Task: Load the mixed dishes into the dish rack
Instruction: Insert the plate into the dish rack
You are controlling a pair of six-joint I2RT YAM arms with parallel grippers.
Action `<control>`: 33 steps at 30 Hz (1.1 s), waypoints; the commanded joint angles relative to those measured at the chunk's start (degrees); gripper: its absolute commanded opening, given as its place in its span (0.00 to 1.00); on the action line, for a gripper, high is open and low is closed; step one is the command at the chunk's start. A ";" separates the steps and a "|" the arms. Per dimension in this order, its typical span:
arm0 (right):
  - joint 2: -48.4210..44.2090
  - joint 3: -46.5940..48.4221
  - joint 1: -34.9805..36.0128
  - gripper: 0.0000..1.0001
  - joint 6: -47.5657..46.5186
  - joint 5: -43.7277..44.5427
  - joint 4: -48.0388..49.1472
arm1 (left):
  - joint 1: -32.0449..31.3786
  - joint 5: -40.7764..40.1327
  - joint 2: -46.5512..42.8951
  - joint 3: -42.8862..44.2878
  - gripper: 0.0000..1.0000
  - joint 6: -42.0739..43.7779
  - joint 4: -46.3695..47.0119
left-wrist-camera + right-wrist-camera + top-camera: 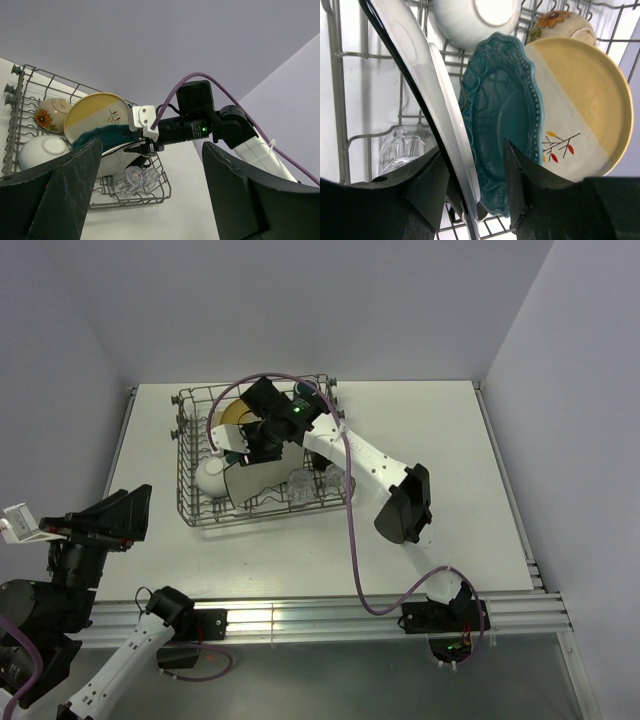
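Three plates (500,115), two bowls (470,20), two glasses (131,177), one rack (185,480).

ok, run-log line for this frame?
right gripper: open, straddling white square plate | plate: on edge in dish rack, beside teal scalloped plate | left gripper: open, empty, away from rack

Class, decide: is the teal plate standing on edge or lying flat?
Standing on edge: the teal plate sits upright between the white plate and the yellow plate in the rack.

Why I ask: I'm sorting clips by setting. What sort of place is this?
Likely a robot test booth, not a kitchen: a white table, plain grey walls close around it, and a dish rack.
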 commanded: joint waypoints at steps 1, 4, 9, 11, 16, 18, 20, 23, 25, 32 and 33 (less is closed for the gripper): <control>-6.03 0.72 0.25 0.53 1.83 -2.91 2.37 | -0.26 0.16 -0.56 0.56 0.87 -0.78 1.24; -6.99 0.45 0.25 0.53 2.80 -3.44 2.81 | -0.17 0.42 -0.39 0.65 0.87 -0.95 1.25; -8.75 -1.04 -0.18 0.53 4.38 -4.32 4.22 | -0.26 0.60 -0.56 1.08 0.87 -1.31 0.89; -9.54 -1.65 -0.36 0.53 4.21 -4.94 3.52 | -0.26 0.69 -0.91 1.09 0.87 -1.48 0.89; -11.82 -5.34 -0.36 0.54 2.72 -7.92 2.20 | -0.26 0.95 -1.35 0.56 0.86 -1.75 1.16; -12.36 -6.40 -0.27 0.54 2.72 -8.36 2.64 | -0.26 1.13 -1.27 0.47 0.86 -1.83 1.16; -12.45 -5.97 -0.36 0.54 2.72 -8.89 2.20 | -0.26 1.21 -1.27 0.56 0.86 -2.01 1.24; -12.10 -5.61 -0.27 0.54 2.63 -9.24 1.32 | -0.17 1.22 -1.18 0.82 0.86 -2.01 0.98; -12.62 -5.96 -0.27 0.54 2.28 -9.68 0.97 | -0.26 1.30 -1.27 0.91 0.86 -2.10 0.89; -14.21 -7.12 -0.71 0.55 3.77 -10.21 4.75 | -0.26 1.39 -1.27 0.56 0.86 -2.10 1.15; -13.60 -6.41 -0.71 0.56 3.68 -10.56 4.22 | -0.26 1.39 -1.27 0.65 0.86 -2.10 1.24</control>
